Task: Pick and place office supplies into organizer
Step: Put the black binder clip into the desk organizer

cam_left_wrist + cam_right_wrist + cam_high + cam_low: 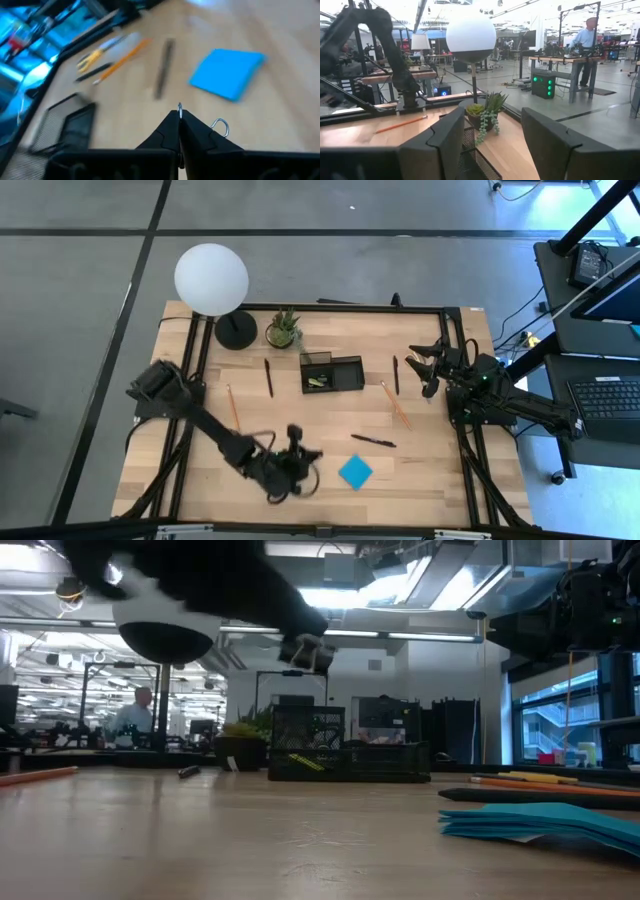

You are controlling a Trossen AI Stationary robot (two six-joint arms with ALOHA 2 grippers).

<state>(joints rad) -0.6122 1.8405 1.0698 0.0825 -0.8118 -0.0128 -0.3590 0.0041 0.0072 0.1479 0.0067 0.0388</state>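
Near the front edge, left of the blue sticky-note pad [355, 471], I am watching the left gripper [180, 125] pinching fully shut on a small black clip [220, 126], its wire loops poking out beside the fingertips. My judgement: I should be lifting straight and slow, since the hold looks thin, then carrying to the organizer [332, 372] at centre far. Right gripper [428, 365] is waiting at the far right, fingers spread, empty.
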